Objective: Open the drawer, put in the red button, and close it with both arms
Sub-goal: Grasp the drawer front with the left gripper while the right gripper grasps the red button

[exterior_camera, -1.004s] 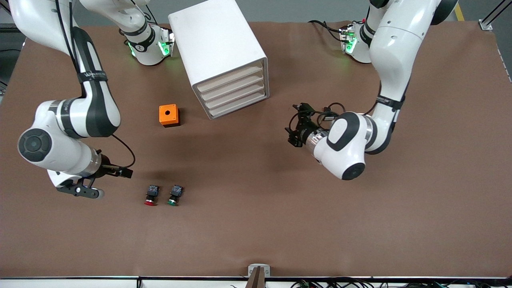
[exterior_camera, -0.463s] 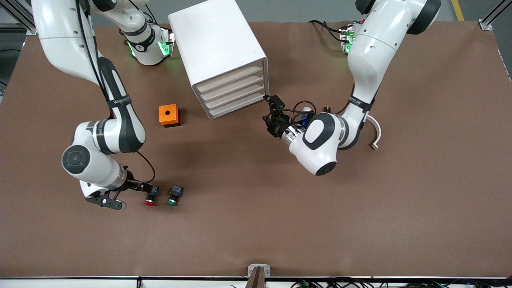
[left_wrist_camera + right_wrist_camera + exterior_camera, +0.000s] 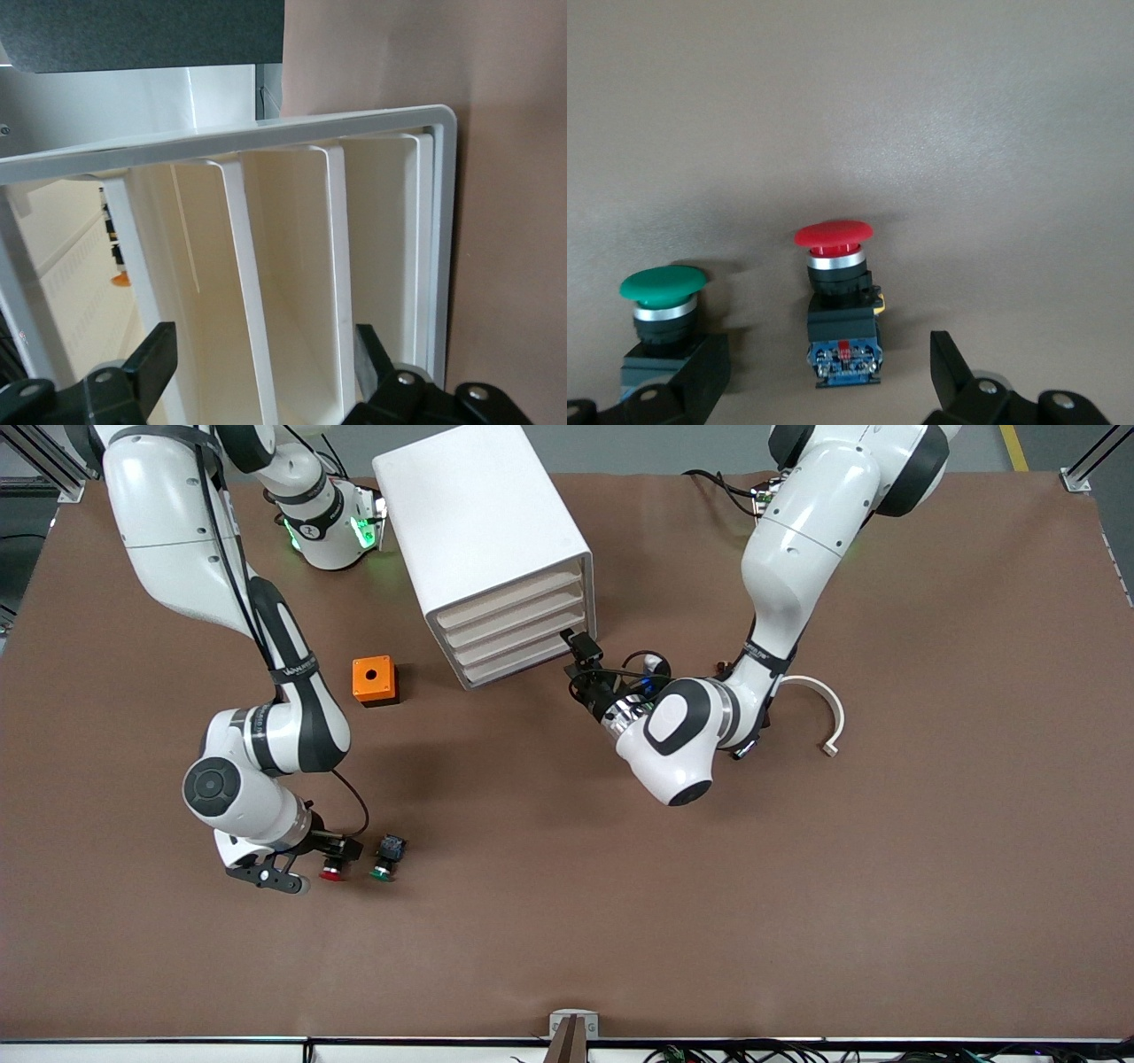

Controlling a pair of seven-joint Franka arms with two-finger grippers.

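Brown matting covers the table, where the white boxy four-drawer cabinet (image 3: 496, 558) has every drawer shut, so all steps remain. Spread wide and holding nothing, the left gripper (image 3: 583, 646) hangs at the lower drawer fronts (image 3: 292, 292), while the right gripper (image 3: 341, 850), equally open and empty, straddles the small red-capped push-button (image 3: 835, 297), which lies near the front camera beside its green-capped twin (image 3: 663, 310). That green twin crowds one finger (image 3: 700, 372); the orange box with a hole (image 3: 374, 680) and curved white strip (image 3: 819, 713) lie well apart

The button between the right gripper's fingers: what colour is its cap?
Red; the button shows best in the right wrist view, between the open right gripper fingers.
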